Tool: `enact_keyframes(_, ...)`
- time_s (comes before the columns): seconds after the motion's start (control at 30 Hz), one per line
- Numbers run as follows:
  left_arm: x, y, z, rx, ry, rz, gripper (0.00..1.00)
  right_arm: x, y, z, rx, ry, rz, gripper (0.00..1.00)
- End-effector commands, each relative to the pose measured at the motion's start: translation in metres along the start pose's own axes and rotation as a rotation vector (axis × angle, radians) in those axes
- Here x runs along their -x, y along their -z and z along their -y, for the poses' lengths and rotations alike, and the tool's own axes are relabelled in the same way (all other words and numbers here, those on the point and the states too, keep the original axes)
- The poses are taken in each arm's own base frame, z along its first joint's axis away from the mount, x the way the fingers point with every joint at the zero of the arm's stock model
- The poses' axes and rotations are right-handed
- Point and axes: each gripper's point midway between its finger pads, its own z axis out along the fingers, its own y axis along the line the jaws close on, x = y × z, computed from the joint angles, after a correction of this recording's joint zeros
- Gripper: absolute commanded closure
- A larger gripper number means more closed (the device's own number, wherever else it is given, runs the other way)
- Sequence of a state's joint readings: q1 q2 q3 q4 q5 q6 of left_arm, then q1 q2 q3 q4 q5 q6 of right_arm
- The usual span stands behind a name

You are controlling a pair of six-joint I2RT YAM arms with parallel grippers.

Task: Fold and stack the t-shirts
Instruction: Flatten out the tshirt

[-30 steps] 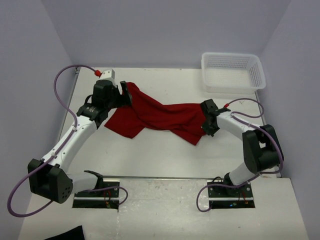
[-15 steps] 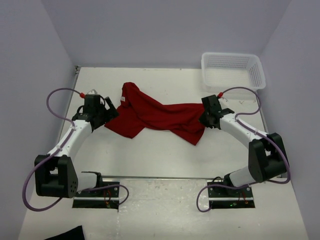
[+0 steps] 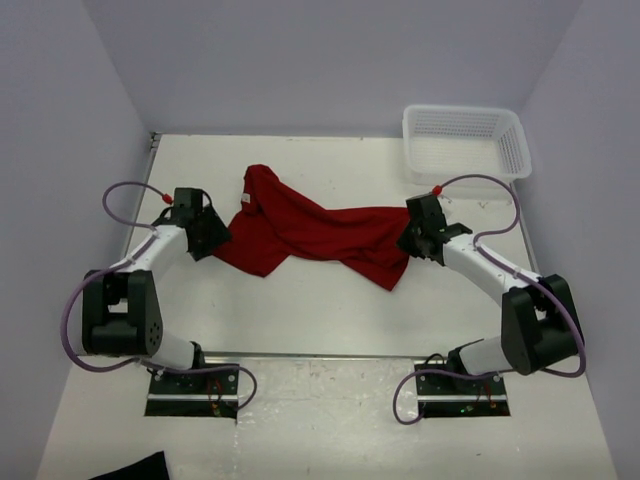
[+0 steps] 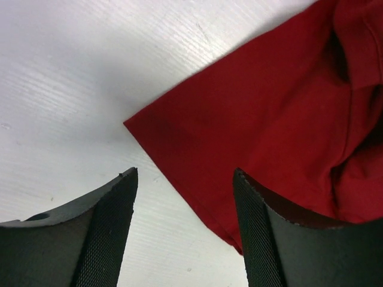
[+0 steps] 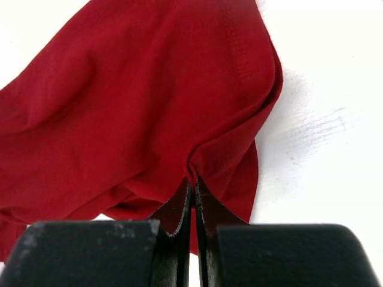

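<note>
The dark red t-shirt (image 3: pixel 310 232) is seen lying crumpled and unfolded across the middle of the tabletop (image 3: pixel 320 320), stretched loosely between the two arms. The task is therefore judged to be at its very start: no fold has been made, nothing has been stacked, and the garment is not yet spread flat. The right hand (image 3: pixel 414 236) is pressed together on a bunched fold at the shirt's right end (in the right wrist view the cloth is drawn into a ridge that runs straight into the closed fingertips). The left hand (image 3: pixel 214 238) is held spread at the shirt's left side, and in its wrist view a hem edge near a corner is seen running between the two parted fingers (image 4: pixel 108 233), with nothing pinched. Bare tabletop is seen on the near side of the shirt and beyond it towards the back wall, which is judged to be room enough for flattening. The white mesh basket (image 3: pixel 470 172) stands at the far right corner, apart from the shirt and near the right arm's reach
</note>
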State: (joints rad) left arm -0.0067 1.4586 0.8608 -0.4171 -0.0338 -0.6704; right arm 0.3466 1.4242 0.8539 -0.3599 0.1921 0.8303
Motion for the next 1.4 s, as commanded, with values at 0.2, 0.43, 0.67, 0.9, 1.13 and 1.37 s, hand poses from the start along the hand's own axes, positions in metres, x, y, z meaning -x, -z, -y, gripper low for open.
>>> enact_keyframes(0.2, 0.037, -0.017, -0.005, 0.131, -0.005, 0.051, 0.33, 0.001, 0.007, -0.009, 0.072, 0.013, 0.013, 1.0)
enact_keyframes(0.43, 0.036, -0.027, -0.022, 0.251, -0.011, 0.014, 0.37, 0.0, 0.01, -0.009, 0.077, 0.002, 0.016, 1.0)
enact_keyframes(0.67, 0.028, -0.026, -0.035, 0.309, -0.019, -0.007, 0.39, -0.001, 0.01, -0.009, 0.082, -0.008, 0.008, 1.0)
enact_keyframes(0.9, 0.013, -0.033, -0.041, 0.316, -0.019, -0.045, 0.41, 0.001, 0.014, -0.011, 0.094, -0.013, 0.017, 1.0)
enact_keyframes(1.13, 0.0, -0.05, -0.039, 0.293, -0.016, -0.097, 0.51, 0.0, 0.016, -0.009, 0.091, -0.012, 0.021, 1.0)
enact_keyframes(1.37, -0.006, -0.058, -0.043, 0.308, -0.025, -0.121, 0.55, 0.001, 0.018, -0.007, 0.09, -0.016, 0.028, 1.0)
